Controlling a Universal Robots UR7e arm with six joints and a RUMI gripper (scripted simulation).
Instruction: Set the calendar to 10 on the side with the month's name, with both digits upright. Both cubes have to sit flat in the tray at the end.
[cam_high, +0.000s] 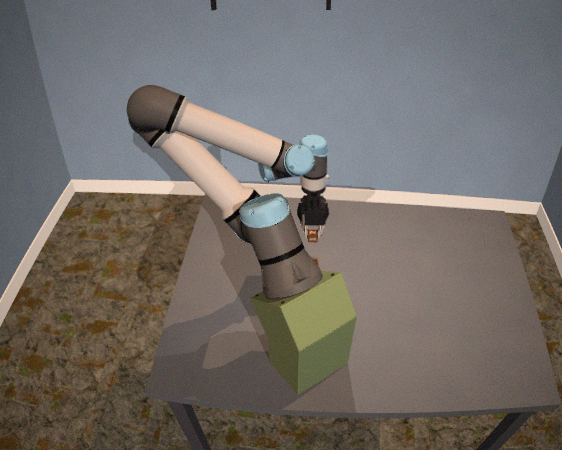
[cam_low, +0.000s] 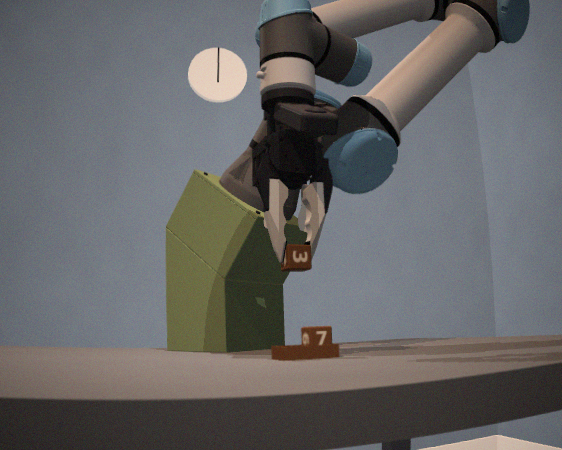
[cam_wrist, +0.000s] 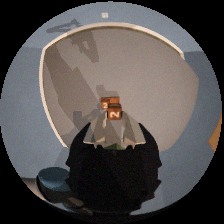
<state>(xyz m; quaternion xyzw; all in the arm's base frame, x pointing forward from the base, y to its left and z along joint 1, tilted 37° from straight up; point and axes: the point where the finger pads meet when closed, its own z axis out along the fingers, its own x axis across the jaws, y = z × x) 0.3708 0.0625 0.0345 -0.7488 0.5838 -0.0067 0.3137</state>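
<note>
The calendar's wooden tray (cam_low: 287, 353) sits on the grey table (cam_high: 440, 300) (cam_low: 125, 372) (cam_wrist: 145, 65), in front of the green angular pedestal (cam_high: 320, 320) (cam_low: 195, 280). One brown number cube (cam_low: 320, 336) stands in it, toward the right end as I look at its long front, with a white 7 facing me and another digit, too small to be sure of, on the side face. The tray's other end has no cube in it.

Above that end, well clear of the tray, the second cube (cam_high: 312, 235) (cam_low: 298, 257) (cam_wrist: 114, 112) hangs in the gripper (cam_high: 313, 231) (cam_low: 297, 255) (cam_wrist: 114, 111). The fingers are mostly closed, pinching it by two sides near their tips. A 3 lying on its side faces me; the wrist view shows a 2 on another face.

The gripper points down from the pale-and-grey arm (cam_high: 230, 132) (cam_low: 430, 65), whose joints wear light blue caps. A round white clock (cam_low: 210, 75) hangs on the blue wall (cam_high: 400, 100) (cam_low: 100, 150) behind.
</note>
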